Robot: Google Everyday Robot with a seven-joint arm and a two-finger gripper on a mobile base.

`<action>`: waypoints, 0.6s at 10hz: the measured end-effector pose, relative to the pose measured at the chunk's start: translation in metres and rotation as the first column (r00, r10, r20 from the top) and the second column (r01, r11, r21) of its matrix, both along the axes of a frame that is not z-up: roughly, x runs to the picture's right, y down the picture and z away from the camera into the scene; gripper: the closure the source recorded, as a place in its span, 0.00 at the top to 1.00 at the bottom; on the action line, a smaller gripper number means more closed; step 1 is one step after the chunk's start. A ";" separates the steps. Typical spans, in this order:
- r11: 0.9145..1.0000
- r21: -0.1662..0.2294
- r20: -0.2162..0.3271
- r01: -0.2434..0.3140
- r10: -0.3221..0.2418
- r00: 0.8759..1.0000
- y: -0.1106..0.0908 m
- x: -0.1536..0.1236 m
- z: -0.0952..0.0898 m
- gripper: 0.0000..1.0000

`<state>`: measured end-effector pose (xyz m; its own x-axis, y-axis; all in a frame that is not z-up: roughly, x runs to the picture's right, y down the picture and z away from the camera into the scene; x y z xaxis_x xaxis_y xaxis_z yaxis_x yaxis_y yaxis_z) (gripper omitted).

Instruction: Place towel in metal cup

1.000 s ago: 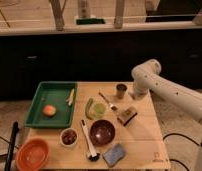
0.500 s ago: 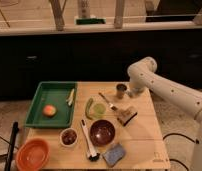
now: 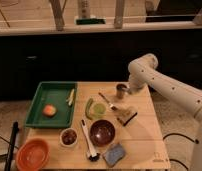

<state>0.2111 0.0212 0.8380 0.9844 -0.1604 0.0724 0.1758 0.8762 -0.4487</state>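
The small metal cup (image 3: pixel 121 90) stands upright at the back of the wooden table (image 3: pixel 144 145), right of centre. My gripper (image 3: pixel 129 89) hangs at the end of the white arm (image 3: pixel 164 87), right beside the cup on its right, at rim height. A blue-grey folded cloth (image 3: pixel 114 153), which looks like the towel, lies flat near the table's front edge, far from the gripper. Nothing shows inside the cup from this view.
A green tray (image 3: pixel 39 112) on the left holds an orange fruit (image 3: pixel 49 110) and a yellow item (image 3: pixel 71 96). A spoon (image 3: pixel 108 101), green cup (image 3: pixel 96 108), brown block (image 3: pixel 125 116), dark bowl (image 3: pixel 102 132), small bowl (image 3: pixel 69 136), orange bowl (image 3: pixel 33 154) and ladle (image 3: pixel 88 145) lie around.
The arm has swung left, bringing the gripper from right of the metal cup to right beside it. The things on the table have not moved.
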 end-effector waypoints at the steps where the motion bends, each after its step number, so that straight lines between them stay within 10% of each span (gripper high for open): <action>1: 1.000 0.001 0.012 0.007 -0.007 1.000 -0.003 -0.002 0.000 0.00; 6: 0.996 -0.005 0.091 0.090 -0.089 0.992 -0.015 -0.015 0.003 0.00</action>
